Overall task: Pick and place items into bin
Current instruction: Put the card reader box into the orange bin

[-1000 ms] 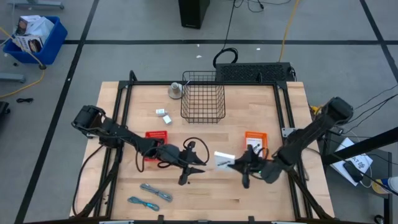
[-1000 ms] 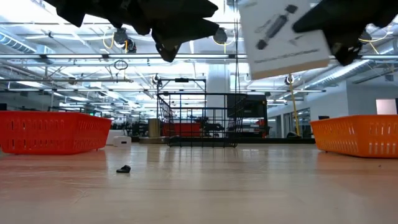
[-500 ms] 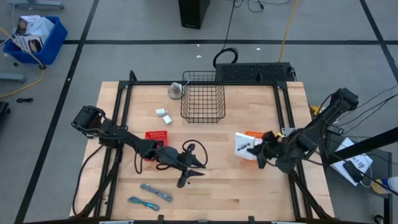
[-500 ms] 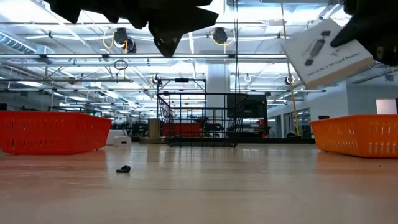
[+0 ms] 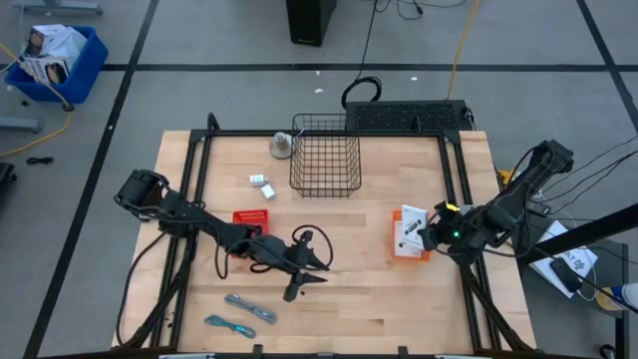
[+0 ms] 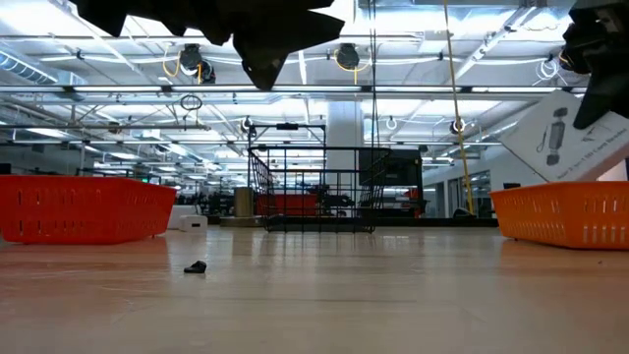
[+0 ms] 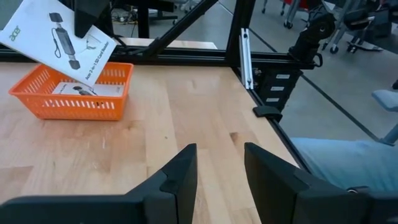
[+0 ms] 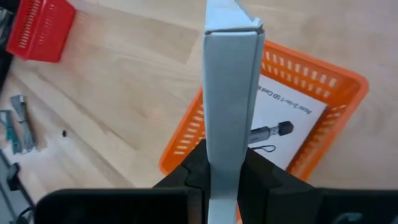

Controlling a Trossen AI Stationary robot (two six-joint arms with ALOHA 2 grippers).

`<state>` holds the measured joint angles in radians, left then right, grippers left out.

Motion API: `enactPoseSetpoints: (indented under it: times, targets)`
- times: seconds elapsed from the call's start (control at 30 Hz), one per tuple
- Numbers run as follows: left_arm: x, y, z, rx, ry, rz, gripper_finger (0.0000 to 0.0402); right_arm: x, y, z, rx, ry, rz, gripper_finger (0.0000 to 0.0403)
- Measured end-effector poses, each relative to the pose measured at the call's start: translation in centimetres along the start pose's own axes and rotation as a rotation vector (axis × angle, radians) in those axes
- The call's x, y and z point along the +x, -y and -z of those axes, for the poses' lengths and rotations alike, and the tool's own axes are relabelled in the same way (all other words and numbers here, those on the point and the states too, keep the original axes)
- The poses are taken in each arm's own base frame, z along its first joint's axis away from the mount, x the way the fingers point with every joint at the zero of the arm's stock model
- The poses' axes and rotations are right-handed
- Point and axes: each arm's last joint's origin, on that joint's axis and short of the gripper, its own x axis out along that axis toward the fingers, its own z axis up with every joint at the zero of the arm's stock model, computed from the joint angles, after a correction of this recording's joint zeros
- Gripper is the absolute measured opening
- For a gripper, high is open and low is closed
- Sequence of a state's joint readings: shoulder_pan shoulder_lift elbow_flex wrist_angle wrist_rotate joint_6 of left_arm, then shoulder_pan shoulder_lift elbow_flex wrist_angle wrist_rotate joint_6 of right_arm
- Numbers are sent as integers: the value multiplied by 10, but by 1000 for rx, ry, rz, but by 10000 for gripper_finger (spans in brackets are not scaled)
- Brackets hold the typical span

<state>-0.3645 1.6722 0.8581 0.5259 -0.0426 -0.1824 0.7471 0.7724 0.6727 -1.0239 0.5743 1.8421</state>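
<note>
While the flat white printed paper packet (image 8: 230, 93) hangs edge-on above the orange plastic mesh bin (image 8: 323, 118), it is pinched between the closed fingers of the right gripper (image 5: 431, 227), near the right edge of the pale wooden surface (image 5: 349, 299). A second white printed packet (image 8: 283, 134) already lies flat inside that bin. In the low view the held packet (image 6: 575, 138) is tilted, with one corner dipping toward the bin's rim (image 6: 560, 211), so I judge the main risk to be a release with the packet poorly centred: it could catch on the rim and tip out onto the surface, or stand on edge against the wall instead of settling flat. The grip holds only a narrow margin of the packet, so it could also swing or slip early. Further off, the left gripper (image 7: 221, 171) hovers over the middle of the surface with its fingers parted and nothing between them. Still waiting are two tiny white blocks (image 5: 262, 185) beside the black wire basket (image 5: 326, 157), plus a grey strip (image 5: 249, 308) and a teal-blue cord (image 5: 227, 324) near the front edge; a red plastic mesh bin (image 5: 244, 219) sits under the left arm.
</note>
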Motion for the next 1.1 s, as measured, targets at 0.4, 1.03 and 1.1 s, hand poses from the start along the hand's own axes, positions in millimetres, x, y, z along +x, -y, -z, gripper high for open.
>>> enactPoseSetpoints:
  times: [0.4, 1.03, 1.1]
  targets:
    - [0, 0, 0, -6, 1, -1, 136, 1, -1, -3, 13, 9, 6, 61]
    - [0, 0, 0, -15, 1, -1, 136, 27, 10, 9, 79, -88, -92, 136]
    - [0, 0, 0, -15, 1, -1, 136, 25, 11, 7, 81, -105, -108, 133]
